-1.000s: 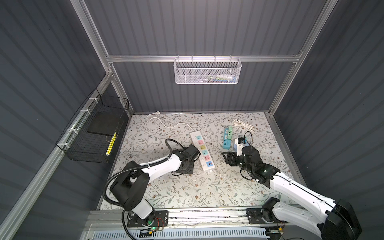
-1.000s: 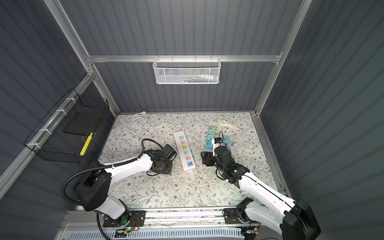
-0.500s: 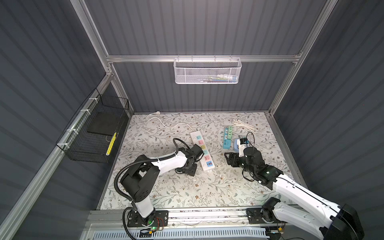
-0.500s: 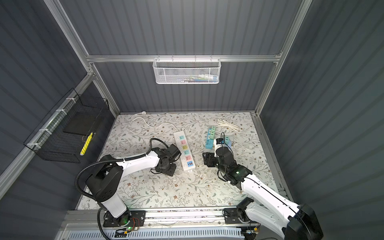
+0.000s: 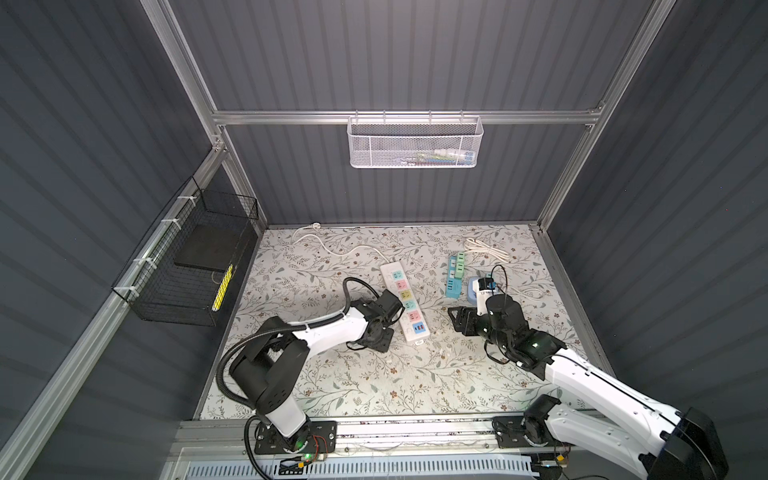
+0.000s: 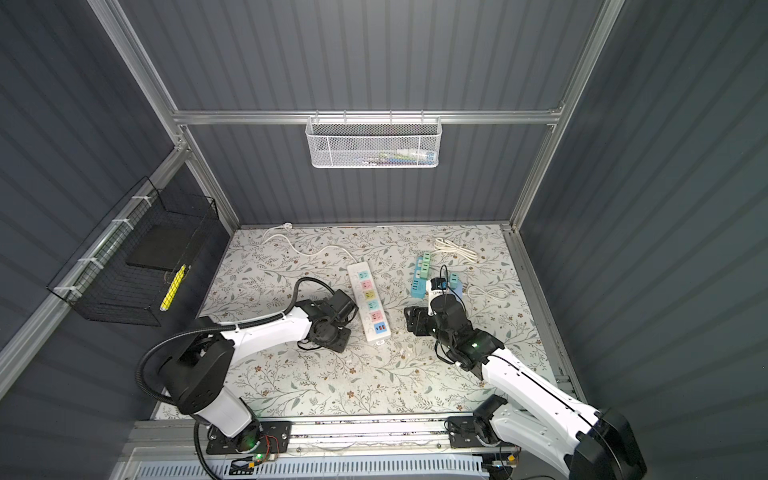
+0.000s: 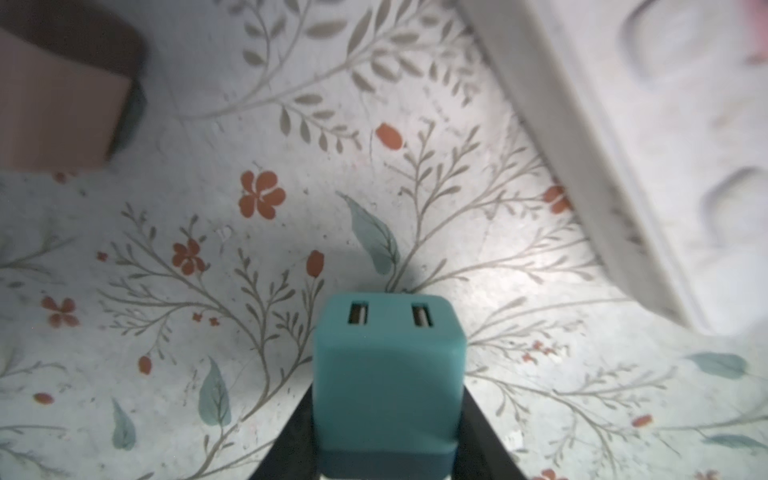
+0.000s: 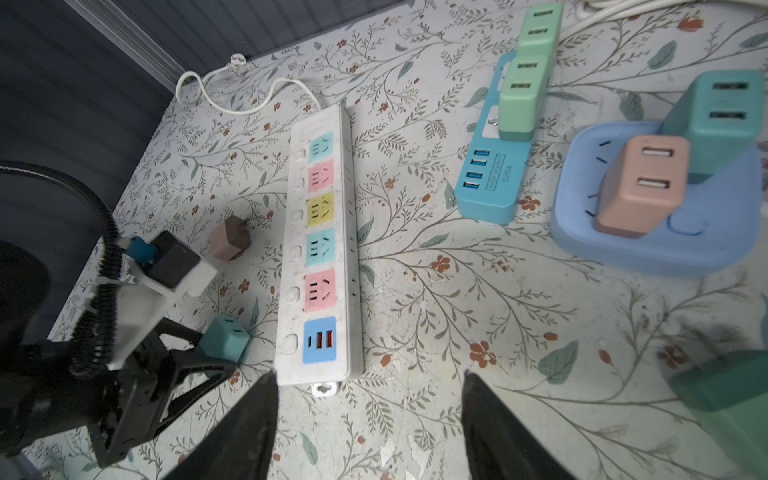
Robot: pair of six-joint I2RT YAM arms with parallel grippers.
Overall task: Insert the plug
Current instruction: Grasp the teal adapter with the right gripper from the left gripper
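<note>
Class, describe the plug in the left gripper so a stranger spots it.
Find the long white power strip on the floral mat. Beside its USB end, the left gripper clamps a cube plug. It is teal; the loose plug nearby is brown.

Teal plug (image 7: 388, 365) in left end effector (image 7: 387, 399), power strip (image 7: 665, 166) near

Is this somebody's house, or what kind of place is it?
Probably a robot practice booth. A left arm and a right arm are bolted to a metal rail, grey panel walls box in a flowery table, and there's a white power strip and a teal plug.
</note>
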